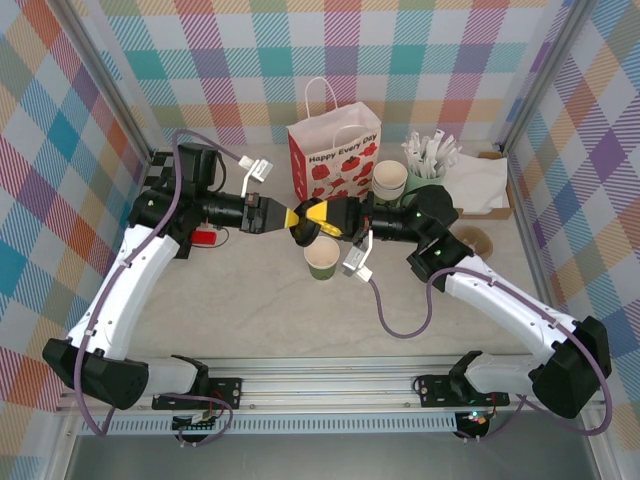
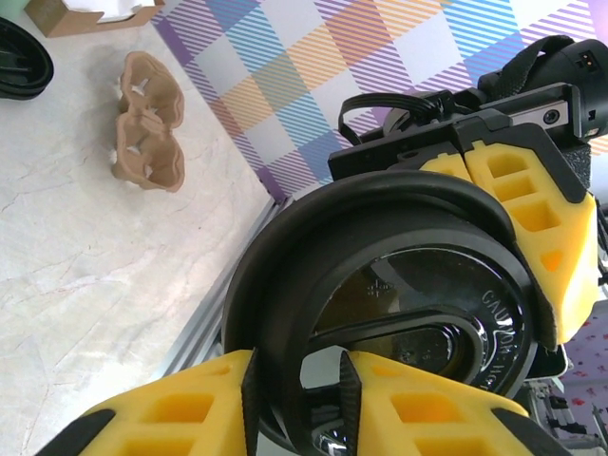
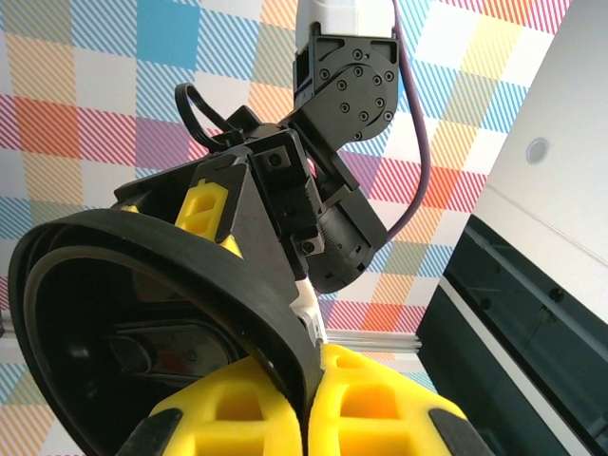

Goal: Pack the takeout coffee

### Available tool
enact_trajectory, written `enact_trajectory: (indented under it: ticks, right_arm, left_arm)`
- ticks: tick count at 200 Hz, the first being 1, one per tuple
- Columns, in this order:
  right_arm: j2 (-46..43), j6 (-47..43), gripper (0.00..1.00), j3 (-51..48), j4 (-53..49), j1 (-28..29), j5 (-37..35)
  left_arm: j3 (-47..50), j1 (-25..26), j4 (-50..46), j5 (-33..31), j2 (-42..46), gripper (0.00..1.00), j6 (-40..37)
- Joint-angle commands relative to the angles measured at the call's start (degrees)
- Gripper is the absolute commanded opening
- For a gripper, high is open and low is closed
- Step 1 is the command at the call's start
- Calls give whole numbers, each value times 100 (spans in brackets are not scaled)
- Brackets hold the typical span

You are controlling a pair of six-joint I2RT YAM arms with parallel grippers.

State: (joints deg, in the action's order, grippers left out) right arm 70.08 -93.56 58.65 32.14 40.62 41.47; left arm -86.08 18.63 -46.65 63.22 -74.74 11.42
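Pinching "CAUTION" lid [image 2: 427, 313], right end effector [image 3: 309, 380], left end effector [image 2: 299, 380] grip unclear, "Happy Every Day" bag [image 1: 335, 160]

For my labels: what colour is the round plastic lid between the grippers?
Black round plastic lid; best in left wrist view.

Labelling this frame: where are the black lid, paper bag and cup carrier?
black lid [image 2: 427, 285], left wrist view, glossy top face.
paper bag [image 1: 335, 160], top external view, printed front.
cup carrier [image 2: 144, 120], left wrist view, middle ridge.
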Motion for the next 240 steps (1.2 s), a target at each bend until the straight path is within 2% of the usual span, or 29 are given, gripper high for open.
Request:
enact_trajectory:
  ticks: [1,29,58,91,101,110,118,130,139,159,174,196,203,216,240]
  right_arm:
    - [101,257,0,230,295,92,177]
    - [170,293,0,226,354,143,138]
    - [241,341,0,219,357,174,37]
    - [271,367,0,182,280,183,-138]
    - [240,428,0,239,-80,187,-229]
    - [172,527,14,347,-680,183,-348]
    - [102,815,31,452,-1164,183,-485]
    - [-23,1871,52,527,-1551,183,-884]
    - [-128,2962,56,724,-2143,183,-1430]
    - [-55,4949,71,1748,-4444,116,-2759]
    - [-62,6147,99,1912,-5223,17,-3189]
    - [-218,8176,100,1508,-5331,-158,-3230]
    - [-231,8705,100,1360,-5266,-170,-3411]
    - [-232,10214,100,1046,-5134,-223,-3760]
    - [72,12350,100,1007,-5874,-382,-3985]
  left_arm:
    - [-56,-53,-79,368,-62,29,-204]
    - [-22,-51,33,560,-144,21,-172]
    - [-14,-53,63,604,-184,2,-184]
    - [-7,-53,141,557,-150,0,-188]
    - [10,-53,144,440,-126,0,-210]
    - [24,-52,177,142,-81,0,-220]
    - [36,-53,157,-355,-19,0,-195]
    - [78,-53,103,-1349,91,0,-94]
    - [106,-53,40,-2133,170,0,33]
    - [230,-35,-165,-3402,293,0,304]
    - [274,61,-406,-4071,337,0,466]
    - [350,314,-744,-4906,318,0,715]
    - [365,395,-847,-5101,287,0,816]
    - [398,632,-1000,-5461,235,0,1006]
    - [489,1194,-1049,-5851,19,0,1357]
